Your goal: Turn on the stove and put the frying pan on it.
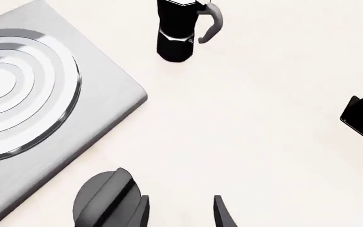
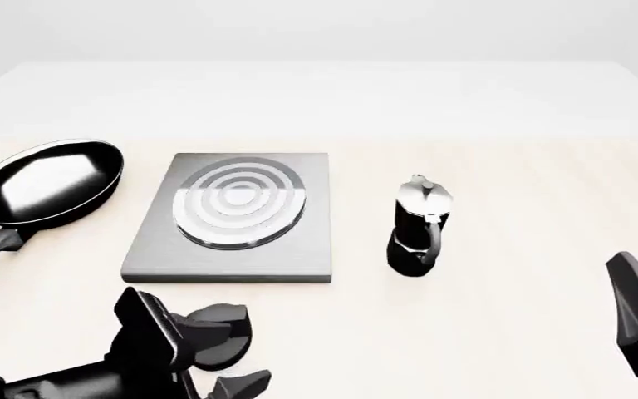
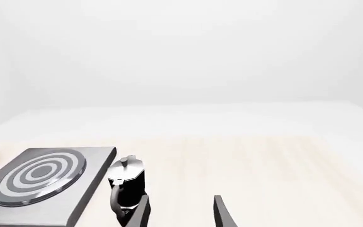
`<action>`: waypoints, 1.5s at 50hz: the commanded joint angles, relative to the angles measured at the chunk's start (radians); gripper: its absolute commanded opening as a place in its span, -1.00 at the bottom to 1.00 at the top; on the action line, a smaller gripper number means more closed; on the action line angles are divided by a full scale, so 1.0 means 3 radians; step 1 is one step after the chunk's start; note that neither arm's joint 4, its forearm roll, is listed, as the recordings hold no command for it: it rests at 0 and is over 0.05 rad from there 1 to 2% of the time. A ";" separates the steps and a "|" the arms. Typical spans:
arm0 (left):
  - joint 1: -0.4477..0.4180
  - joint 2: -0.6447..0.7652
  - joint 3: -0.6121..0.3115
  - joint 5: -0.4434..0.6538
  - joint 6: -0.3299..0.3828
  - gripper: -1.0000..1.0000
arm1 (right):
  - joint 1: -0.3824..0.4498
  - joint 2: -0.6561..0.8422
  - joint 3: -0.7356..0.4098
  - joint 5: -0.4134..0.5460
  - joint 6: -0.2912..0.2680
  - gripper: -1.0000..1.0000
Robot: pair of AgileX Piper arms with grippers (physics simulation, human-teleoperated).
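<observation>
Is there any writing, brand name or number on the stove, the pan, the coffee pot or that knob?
None can be read in any view.
The stove, frying pan, moka pot and knob show plain surfaces; the only marking is the stove's concentric burner rings.

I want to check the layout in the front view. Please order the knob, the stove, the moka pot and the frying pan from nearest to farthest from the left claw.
1. Knob: beside the left claw.
2. Stove: just beyond the knob.
3. Frying pan on the left and moka pot on the right: too close to call.
</observation>
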 commanded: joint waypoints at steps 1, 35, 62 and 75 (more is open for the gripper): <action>-0.0213 -0.0487 -0.0201 0.0521 -0.0006 1.00 | -0.0004 -0.0001 -0.0005 0.0001 0.0015 1.00; 0.1871 -0.2245 -0.1216 0.2949 0.0699 1.00 | 0.0133 -0.0001 -0.0146 0.0095 -0.0010 1.00; 0.3299 -0.1552 -0.1728 0.2882 0.1181 1.00 | 0.0277 0.0005 -0.0189 0.0138 -0.0034 1.00; 0.3772 -0.1203 -0.1908 0.2860 0.1451 1.00 | 0.0307 0.0005 -0.0206 0.0137 -0.0019 1.00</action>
